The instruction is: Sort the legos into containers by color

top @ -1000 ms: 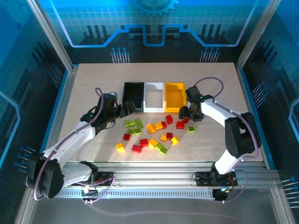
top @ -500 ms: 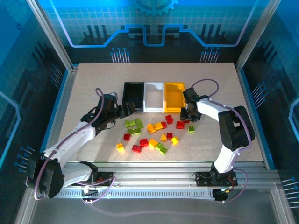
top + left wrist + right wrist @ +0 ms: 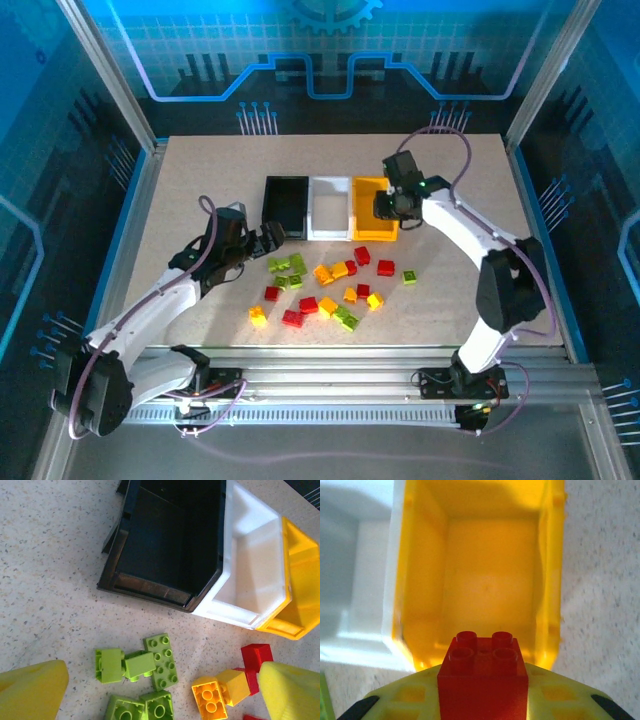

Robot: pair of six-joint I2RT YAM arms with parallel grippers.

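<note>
Currently, the left gripper (image 3: 268, 240) hangs well above the table (image 3: 200, 170) with its jaws spread wide and nothing between them. Its yellow fingers (image 3: 30, 690) hang above and to either side of a cluster of green bricks (image 3: 135, 667), which lies on the table below and ahead of the fingertips, untouched. A yellow-orange brick (image 3: 216, 696) with a red piece against it lies just inside the right-hand finger. The black bin (image 3: 165, 545) stands beyond the green cluster, straight ahead of this gripper, open-topped and with a bare floor. The white bin (image 3: 250, 575) touches the black bin's right wall and lies ahead and to the right of the fingertips.

The remaining loose bricks (image 3: 335, 295) in red, yellow-orange and green are scattered on the table on the near side of the bins, between the two arms and nearer to the left gripper.

The yellow-orange bin (image 3: 490, 585) stands against the white bin's right side. The right gripper (image 3: 387, 205) hangs above this bin's near end, jaws clamped on a red brick (image 3: 482, 677). The brick sits between the fingers with its four studs facing the wrist camera, and the bin's bare floor lies directly beyond it.
</note>
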